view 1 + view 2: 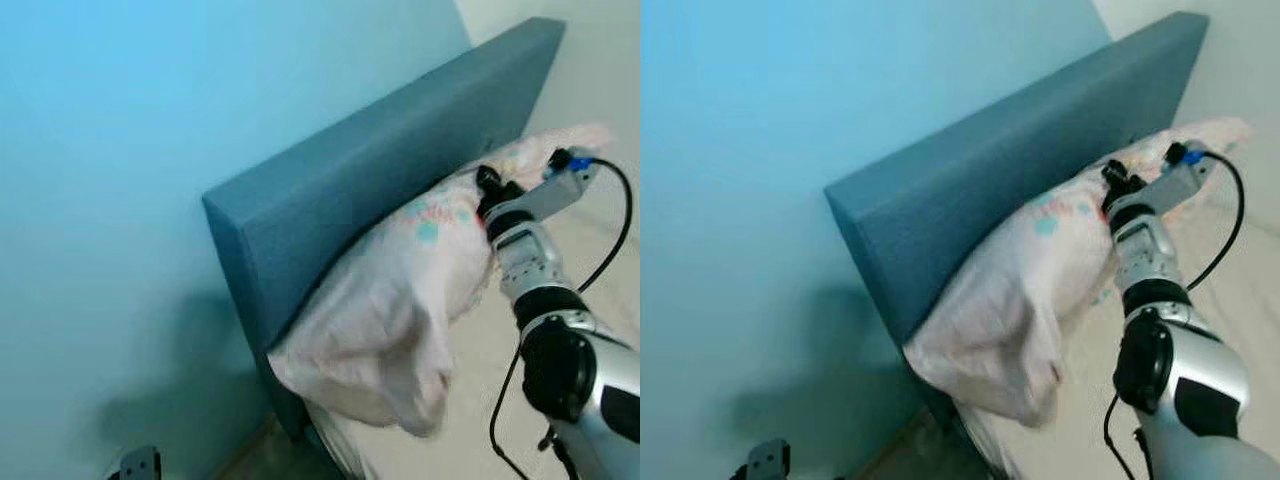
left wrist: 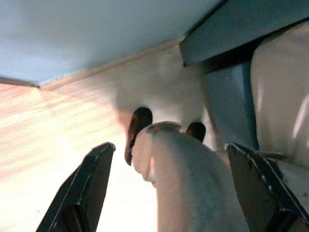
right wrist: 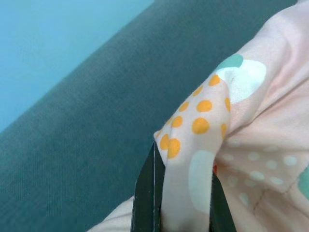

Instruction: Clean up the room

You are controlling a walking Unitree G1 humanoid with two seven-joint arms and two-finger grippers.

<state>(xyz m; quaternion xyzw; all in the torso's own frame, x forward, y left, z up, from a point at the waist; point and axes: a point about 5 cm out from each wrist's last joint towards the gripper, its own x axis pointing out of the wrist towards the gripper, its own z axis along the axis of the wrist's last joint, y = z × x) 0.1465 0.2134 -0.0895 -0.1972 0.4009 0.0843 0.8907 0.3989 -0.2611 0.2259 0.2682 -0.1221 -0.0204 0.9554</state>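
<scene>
While the right gripper (image 3: 181, 203) pinches one pink pillow (image 1: 400, 310) against one headboard (image 1: 380, 170), the left gripper (image 2: 178, 193) gapes.

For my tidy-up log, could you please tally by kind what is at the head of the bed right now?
Pale pink patterned fabric pillow, pinched by the right end effector: 1
Teal upholstered headboard: 1
Cream mattress: 1
Robot end effectors, including the open left end effector near the wooden floor: 2
Total: 5
</scene>
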